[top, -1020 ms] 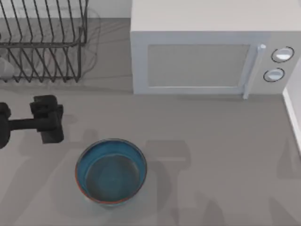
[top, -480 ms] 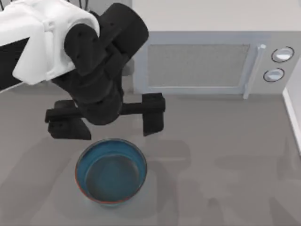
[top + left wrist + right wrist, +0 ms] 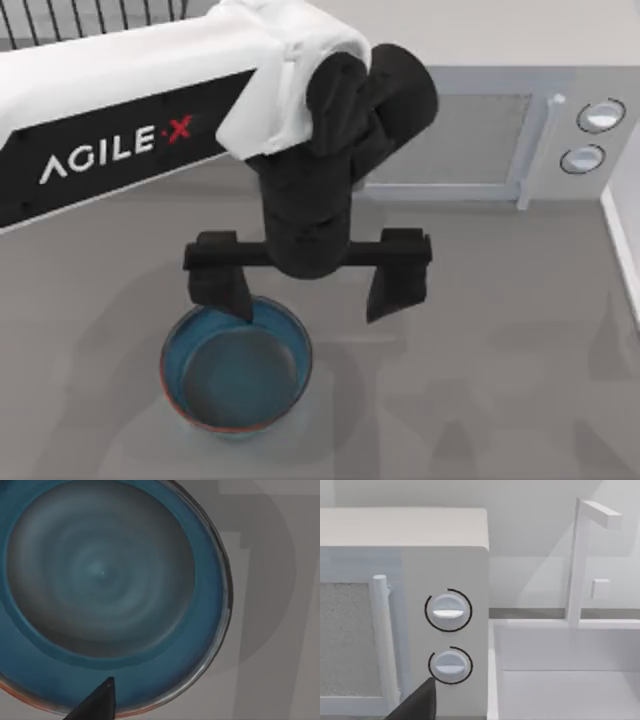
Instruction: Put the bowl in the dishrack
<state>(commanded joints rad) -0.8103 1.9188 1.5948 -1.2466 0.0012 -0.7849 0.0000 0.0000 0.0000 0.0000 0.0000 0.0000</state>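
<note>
Bowl (image 3: 236,366) sits on the grey table (image 3: 500,330) toward the top view's lower left: round and deep, glazed teal-blue on its walls, with a duller greyish bottom marked by faint concentric rings and a thin orange-red line along the rim. In the left wrist view the bowl (image 3: 105,595) lies straight below the camera, and a dark fingertip (image 3: 97,702) shows over its blue inner wall.

My left arm reaches in from the left, a glossy white shell lettered AGILEX ending in a matte black rounded wrist. The left gripper (image 3: 310,285) hangs above the bowl's far rim with its two blocky black fingers spread wide on a flat crossbar: one finger (image 3: 222,290) overlaps the rim's upper left edge, the other finger (image 3: 398,285) is over bare table beside the bowl, right of it. Nothing is pinched between them.

Dishrack (image 3: 90,18), thin dark metal rods, stands at the back left corner, well apart from the bowl. A pale grey boxy microwave (image 3: 520,130) with two round knobs and a slim bar handle stands at the back right; the right wrist view looks at its knobs (image 3: 448,611) and a white basin (image 3: 565,680) beside it.
</note>
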